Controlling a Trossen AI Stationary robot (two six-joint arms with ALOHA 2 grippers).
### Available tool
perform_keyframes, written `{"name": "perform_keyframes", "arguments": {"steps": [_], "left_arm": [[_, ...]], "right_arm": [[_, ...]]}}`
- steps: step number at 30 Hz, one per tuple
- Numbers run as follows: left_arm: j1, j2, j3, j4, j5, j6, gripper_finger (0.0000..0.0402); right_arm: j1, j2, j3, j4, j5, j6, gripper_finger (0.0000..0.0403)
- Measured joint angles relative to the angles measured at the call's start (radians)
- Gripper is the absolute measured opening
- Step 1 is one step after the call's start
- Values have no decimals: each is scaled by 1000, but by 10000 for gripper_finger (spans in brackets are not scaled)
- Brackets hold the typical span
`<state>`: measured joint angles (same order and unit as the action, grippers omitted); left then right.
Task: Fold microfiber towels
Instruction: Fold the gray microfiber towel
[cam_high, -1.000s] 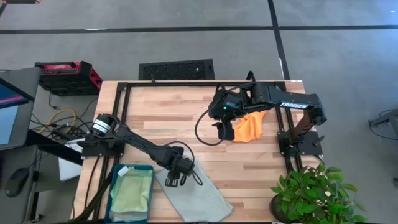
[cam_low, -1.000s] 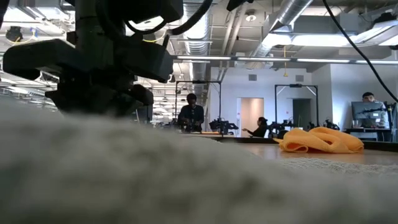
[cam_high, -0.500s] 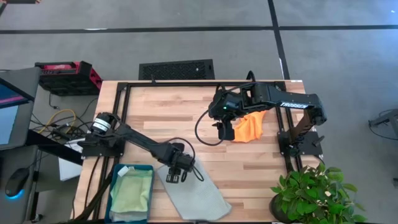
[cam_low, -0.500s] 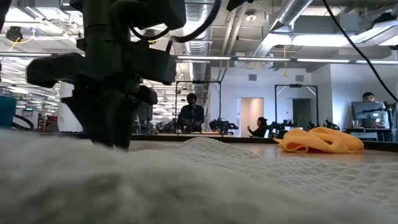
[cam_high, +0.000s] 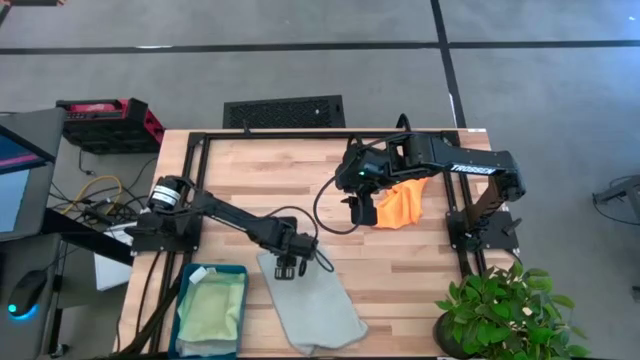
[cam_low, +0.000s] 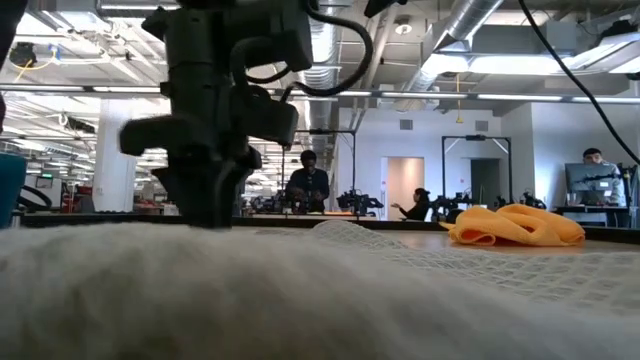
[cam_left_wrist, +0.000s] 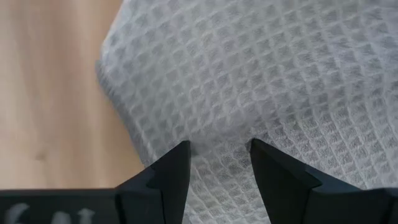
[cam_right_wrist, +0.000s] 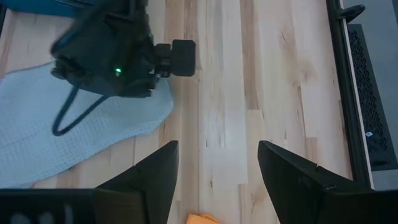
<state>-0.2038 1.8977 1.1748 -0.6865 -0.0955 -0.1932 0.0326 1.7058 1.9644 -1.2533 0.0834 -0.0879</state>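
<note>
A pale grey-blue towel (cam_high: 310, 300) lies as a long strip on the table's near middle. My left gripper (cam_high: 290, 264) stands on its far end, part open on the cloth; the low view shows it as a dark shape (cam_low: 215, 195) behind the towel (cam_low: 320, 290). A crumpled orange towel (cam_high: 400, 205) lies on the table at the right, also in the low view (cam_low: 515, 225). My right gripper (cam_high: 362, 210) hovers open and empty just left of it. A light green towel (cam_high: 212, 312) lies in the teal bin (cam_high: 185, 305). My left gripper presses on the grey-blue towel (cam_left_wrist: 219, 144) with its two fingers apart, close to the towel's far corner (cam_left_wrist: 109, 68). The fingers come from above, pointing down. One layer or several, I cannot tell. The rest of the towel lies flat on the table.
The teal bin stands at the near left corner. A potted plant (cam_high: 495, 310) stands at the near right corner. Black frame rails (cam_high: 200, 180) run along the left, far and right sides. Bare wood (cam_high: 270, 180) lies between the two arms.
My left gripper has gone toward the table's far edge and a little right, dragging the grey-blue towel's far end with it. The towel has slid and turned on the table, its near end staying almost in place.
</note>
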Motion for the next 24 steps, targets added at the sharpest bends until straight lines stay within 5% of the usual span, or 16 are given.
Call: {"name": "perform_keyframes", "arguments": {"steps": [24], "left_arm": [[266,2,-1,-3,-66,77,162]], "right_arm": [[0,0,0,4,0,-1,244]]}}
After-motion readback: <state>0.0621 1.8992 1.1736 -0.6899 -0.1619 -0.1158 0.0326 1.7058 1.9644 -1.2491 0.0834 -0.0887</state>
